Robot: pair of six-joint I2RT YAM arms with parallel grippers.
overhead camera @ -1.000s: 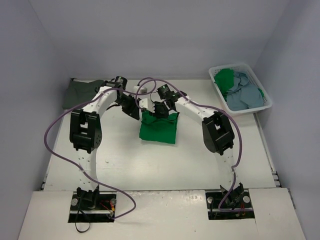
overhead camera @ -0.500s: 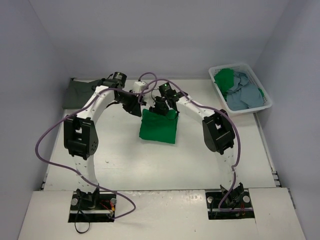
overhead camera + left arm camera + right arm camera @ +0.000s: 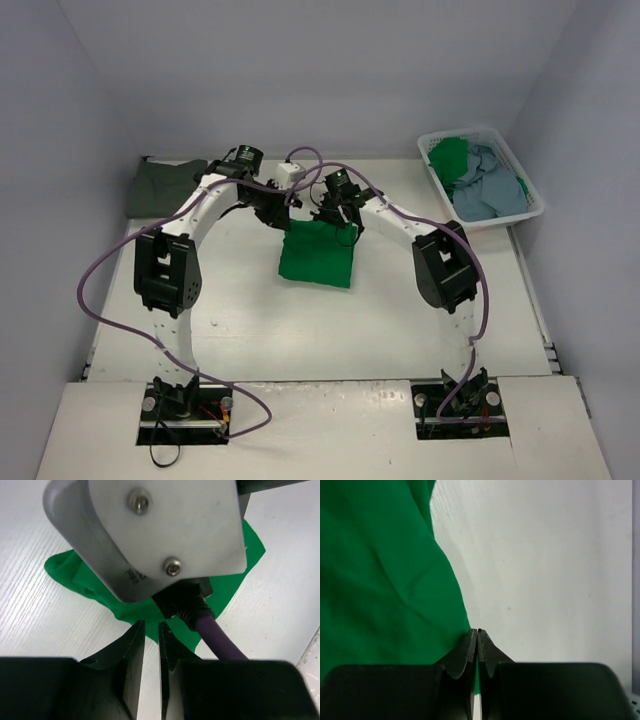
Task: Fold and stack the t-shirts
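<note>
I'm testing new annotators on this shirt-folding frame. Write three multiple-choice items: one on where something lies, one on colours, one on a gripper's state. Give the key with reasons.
1. Where does the dark grey-olive shirt lie?
A) in the middle
B) at the far left corner of the table
C) by the right arm's base

2. Which colours of cloth lie in the white basket?
A) green and light blue
B) red and white
C) dark grey only

3. How do the jaws of the right gripper stand?
A) wide open
B) shut, at the edge of the folded green shirt
C) clamped on a cable

Key:
1 B, the top view shows it lying in that corner.
2 A, both colours show inside the rim.
3 B, the right wrist view shows the fingertips meeting beside the green cloth.
</note>
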